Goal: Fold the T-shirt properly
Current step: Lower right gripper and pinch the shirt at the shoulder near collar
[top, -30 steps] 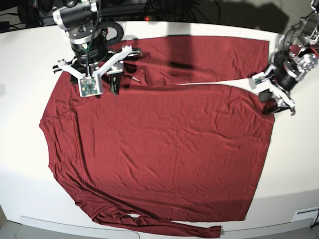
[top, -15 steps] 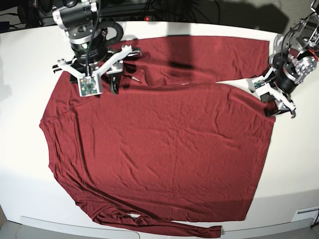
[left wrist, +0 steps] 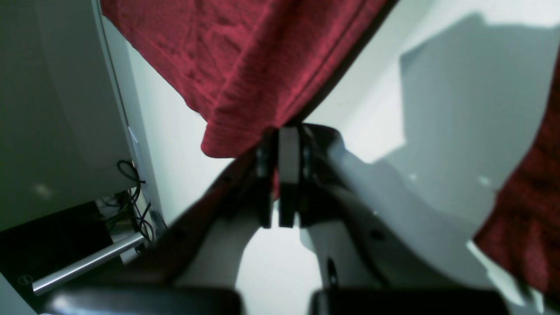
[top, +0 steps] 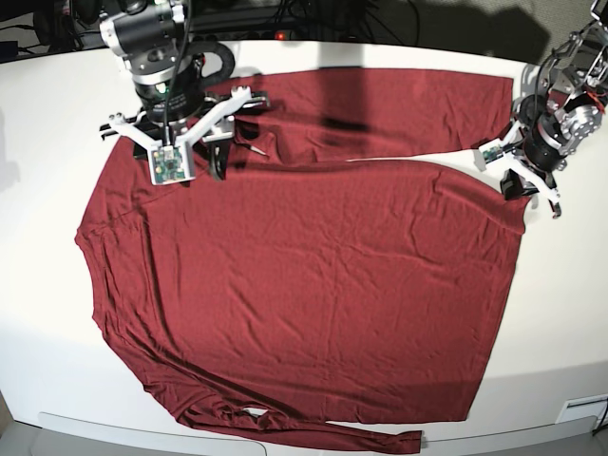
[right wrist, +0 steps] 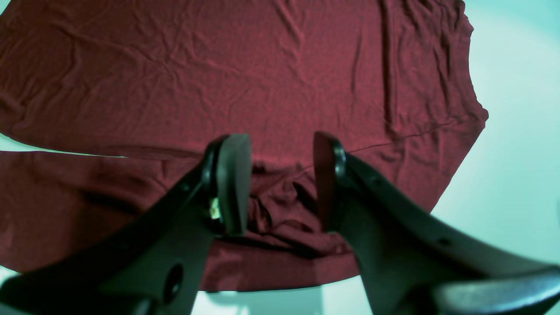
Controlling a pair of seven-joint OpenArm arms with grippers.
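The maroon T-shirt (top: 313, 275) lies spread flat on the white table (top: 560, 313). One long sleeve (top: 399, 104) lies along the far edge and the other (top: 285, 427) along the near edge. My left gripper (top: 516, 183) is at the shirt's right hem corner. In the left wrist view it (left wrist: 280, 183) is shut on the hem of the shirt (left wrist: 245, 57), which is lifted off the table. My right gripper (top: 226, 142) hovers over the far-left armpit area. In the right wrist view it (right wrist: 278, 179) is open and empty above bunched fabric (right wrist: 284, 205).
Dark cables and equipment (top: 313, 19) lie behind the table's far edge. In the left wrist view, cables (left wrist: 135, 197) and a metal bar (left wrist: 87, 262) show past the table's side edge. A white strip (top: 104, 427) runs along the front edge.
My left gripper moved slightly and closed on the hem corner; the hem lies much the same. The right arm has not moved.
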